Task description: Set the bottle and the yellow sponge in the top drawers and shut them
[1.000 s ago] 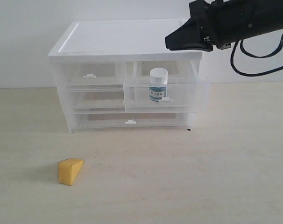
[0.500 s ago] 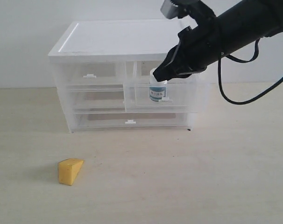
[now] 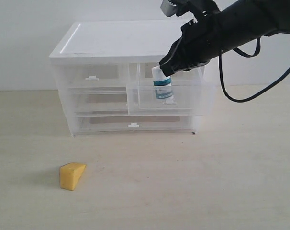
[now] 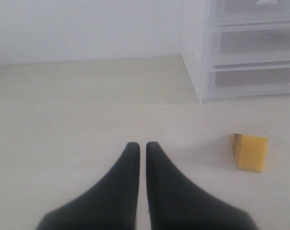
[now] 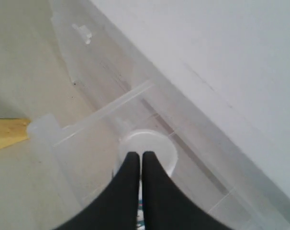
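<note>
Tipped since a moment ago, bottle (image 3: 163, 90) leans in top drawer (image 3: 193, 98) under our closed right gripper (image 3: 163, 72), pale table (image 3: 207, 182), white wall (image 3: 20, 38), cap (image 5: 157, 143) half hidden, left gripper (image 4: 142, 143) closed

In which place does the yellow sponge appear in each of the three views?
Exterior view: the yellow sponge lies lower left on the table, before the cabinet.
Left wrist view: the yellow sponge lies near the cabinet's corner.
Right wrist view: a cut-off yellow patch at the picture's edge.
Shared landmark: the cabinet.
</note>
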Controlling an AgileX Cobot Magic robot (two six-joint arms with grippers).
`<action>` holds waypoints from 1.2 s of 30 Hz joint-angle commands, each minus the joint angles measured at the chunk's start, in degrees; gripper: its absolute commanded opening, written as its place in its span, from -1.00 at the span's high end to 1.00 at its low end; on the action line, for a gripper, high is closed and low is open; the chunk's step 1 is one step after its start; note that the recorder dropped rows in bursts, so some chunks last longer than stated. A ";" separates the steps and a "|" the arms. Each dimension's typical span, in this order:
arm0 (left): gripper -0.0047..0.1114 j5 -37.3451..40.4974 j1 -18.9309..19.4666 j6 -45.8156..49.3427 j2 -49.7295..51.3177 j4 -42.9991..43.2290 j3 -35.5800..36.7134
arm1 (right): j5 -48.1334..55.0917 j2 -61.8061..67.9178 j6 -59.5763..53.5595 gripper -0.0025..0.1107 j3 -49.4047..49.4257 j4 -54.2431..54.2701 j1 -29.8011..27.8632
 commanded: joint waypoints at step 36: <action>0.84 -0.79 0.01 0.00 -0.16 -0.35 0.16 | 9.11 -1.67 28.82 0.96 -4.89 -30.70 -3.36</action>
